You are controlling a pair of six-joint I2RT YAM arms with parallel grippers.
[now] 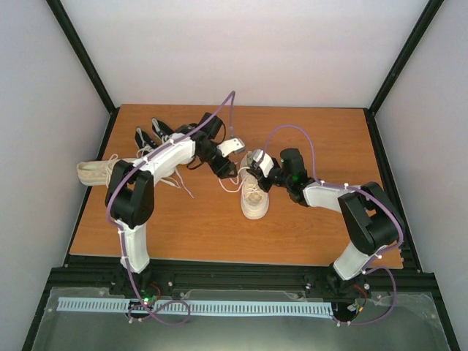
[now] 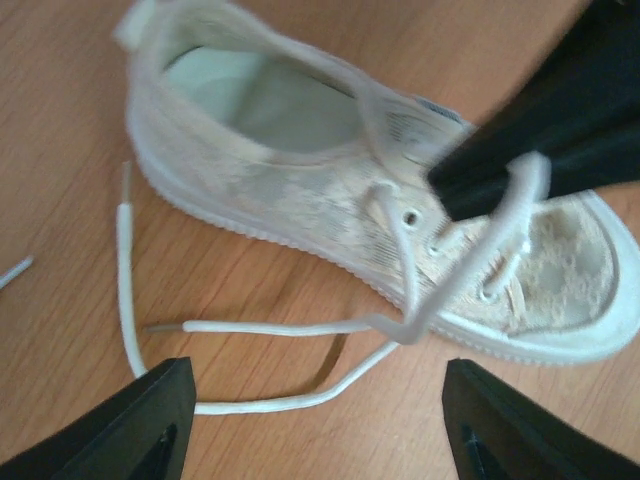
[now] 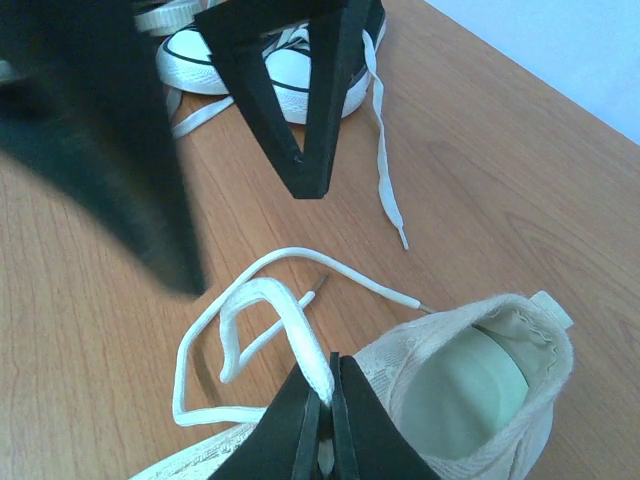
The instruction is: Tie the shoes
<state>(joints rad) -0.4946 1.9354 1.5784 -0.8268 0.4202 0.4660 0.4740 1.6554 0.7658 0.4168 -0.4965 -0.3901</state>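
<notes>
A cream sneaker (image 1: 254, 197) lies mid-table, its pale lace (image 2: 300, 328) loose on the wood. My right gripper (image 1: 258, 177) is shut on a loop of that lace (image 3: 262, 298) over the shoe's tongue, with its jaws pressed together (image 3: 325, 405). It also shows in the left wrist view (image 2: 500, 180), where it lifts the lace. My left gripper (image 1: 227, 172) hovers open and empty just left of the shoe, its fingers (image 2: 140, 425) wide apart over the lace ends. A second cream sneaker (image 1: 99, 172) lies at the far left. Two black sneakers (image 1: 155, 133) lie at the back left, under the left arm.
The black sneakers' white toe caps (image 3: 265, 65) and a loose white lace (image 3: 385, 150) lie just beyond my left gripper's fingers (image 3: 300, 110). The table's (image 1: 314, 234) black frame rails run along its left, right and front edges.
</notes>
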